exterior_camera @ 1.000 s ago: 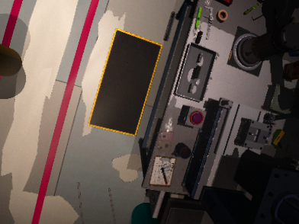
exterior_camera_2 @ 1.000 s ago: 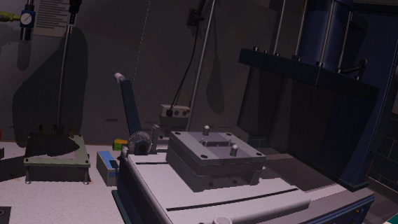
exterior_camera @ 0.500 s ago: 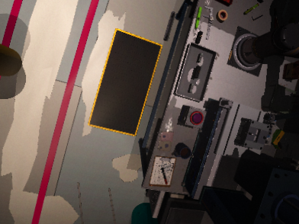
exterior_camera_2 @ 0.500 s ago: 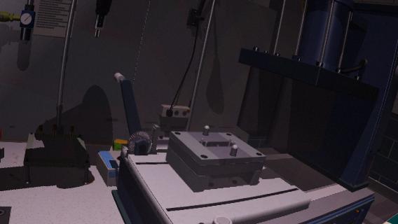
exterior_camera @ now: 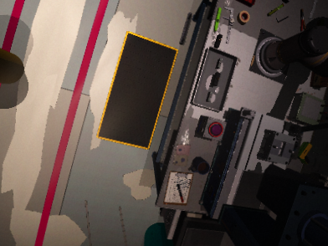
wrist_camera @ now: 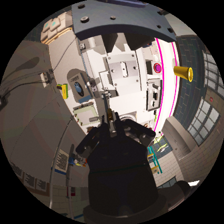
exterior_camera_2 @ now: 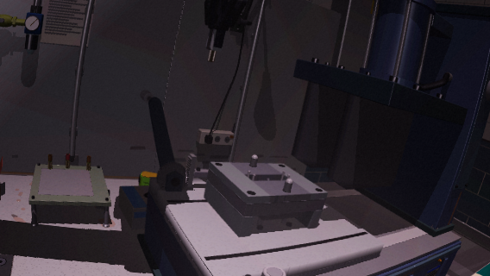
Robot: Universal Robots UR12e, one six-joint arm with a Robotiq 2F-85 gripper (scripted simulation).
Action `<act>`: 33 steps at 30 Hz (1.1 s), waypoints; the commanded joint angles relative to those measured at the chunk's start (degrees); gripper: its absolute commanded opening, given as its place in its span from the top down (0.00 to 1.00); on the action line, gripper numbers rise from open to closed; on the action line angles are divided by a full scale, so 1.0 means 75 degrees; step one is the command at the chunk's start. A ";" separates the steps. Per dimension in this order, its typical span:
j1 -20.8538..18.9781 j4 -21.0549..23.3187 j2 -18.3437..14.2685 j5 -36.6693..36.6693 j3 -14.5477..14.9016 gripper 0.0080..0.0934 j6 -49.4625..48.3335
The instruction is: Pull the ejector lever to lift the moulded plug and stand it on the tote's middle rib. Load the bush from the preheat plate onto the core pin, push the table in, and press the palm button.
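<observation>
My gripper [wrist_camera: 110,119] hangs high above the bench, and the small brass bush [wrist_camera: 109,113] sits gripped between its closed fingers; from the second side camera the gripper [exterior_camera_2: 212,51] shows near the top with the bush's lower end [exterior_camera_2: 211,54] below the fingertips. The preheat plate [exterior_camera_2: 65,183] stands at the left with nothing on its top. The mould block [exterior_camera_2: 264,189] sits on the slide table with two pins [exterior_camera_2: 287,184] rising from it. The ejector lever [exterior_camera_2: 159,129] stands nearly upright beside the block. The tote [exterior_camera: 214,79] lies on the bench, and the red palm button [exterior_camera: 215,129] sits near it.
The press frame [exterior_camera_2: 388,108] towers over the right side, its upper platen overhanging behind the mould. A black mat with a yellow border [exterior_camera: 138,90] lies on the floor. A clipboard [exterior_camera: 179,187] rests on the bench edge. Tools lie scattered beyond the tote.
</observation>
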State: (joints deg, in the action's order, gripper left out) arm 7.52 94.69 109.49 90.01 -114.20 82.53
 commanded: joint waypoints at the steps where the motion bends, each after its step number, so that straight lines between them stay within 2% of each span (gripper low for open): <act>1: 0.0106 0.0032 -0.0090 -0.0001 0.0067 1.00 -0.0110; 8: 0.0805 0.0224 -0.0716 -0.0001 0.0505 1.00 -0.0814; 16: 0.1156 0.0320 -0.1119 -0.0002 0.0817 1.00 -0.1169; 27: 0.1218 0.0355 -0.1194 -0.0001 0.0856 1.00 -0.1229; 33: 0.1223 0.0594 -0.1233 -0.0001 0.0647 1.00 -0.1232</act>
State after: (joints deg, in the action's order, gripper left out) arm 16.70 99.15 100.26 90.00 -109.32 73.29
